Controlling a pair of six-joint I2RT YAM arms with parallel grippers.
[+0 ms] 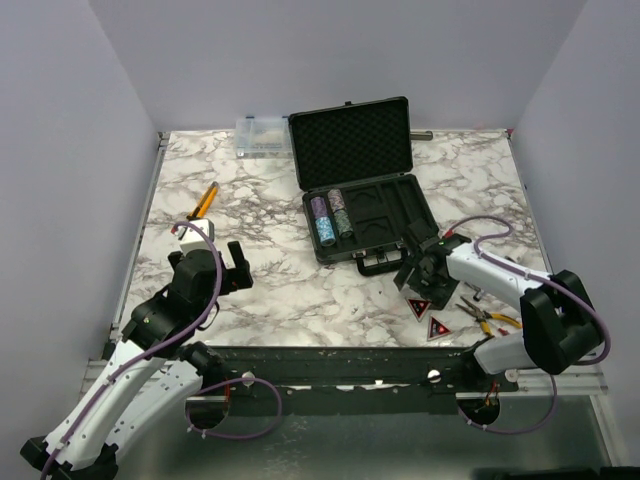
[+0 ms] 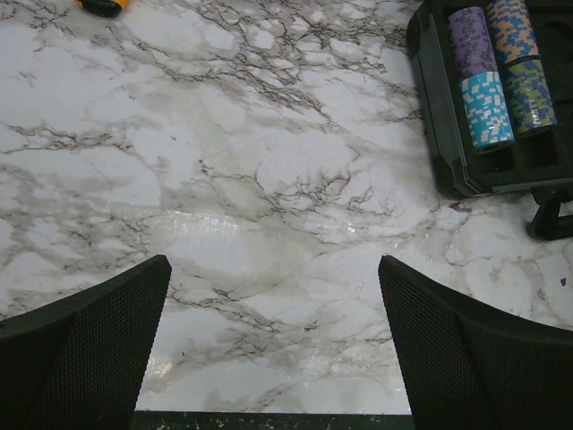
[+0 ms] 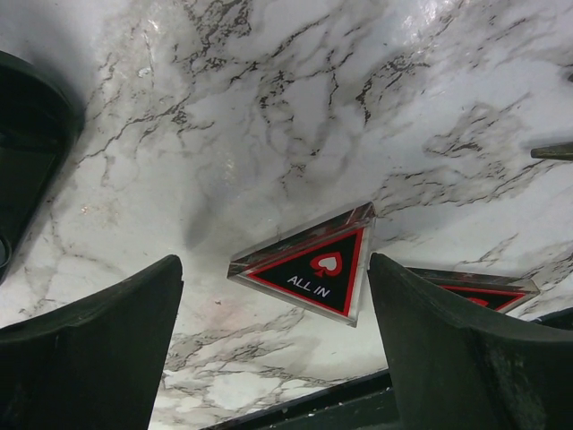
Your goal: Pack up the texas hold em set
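Note:
The black briefcase [image 1: 392, 203] lies open at the table's middle back, its foam lid [image 1: 350, 140] raised. Short purple, blue and dark chip stacks [image 1: 331, 216] fill the slotted tray's left end; the left wrist view shows these chip stacks [image 2: 494, 72] too. Two red-black triangles [image 1: 419, 307] [image 1: 438, 327] lie on the marble near the front right. My right gripper [image 1: 418, 276] hovers open just over them. In the right wrist view its fingers straddle the "ALL IN" triangle [image 3: 313, 264], and the second triangle [image 3: 474, 291] peeks from behind the right finger [image 3: 448, 358]. My left gripper [image 1: 222, 262] is open above bare marble.
Pliers [image 1: 487, 318] lie right of the triangles. An orange-handled tool [image 1: 205, 200] lies at the left and a clear organiser box [image 1: 260, 135] at the back beside the lid. The table's dark front rail [image 1: 330, 360] runs close in front of the triangles.

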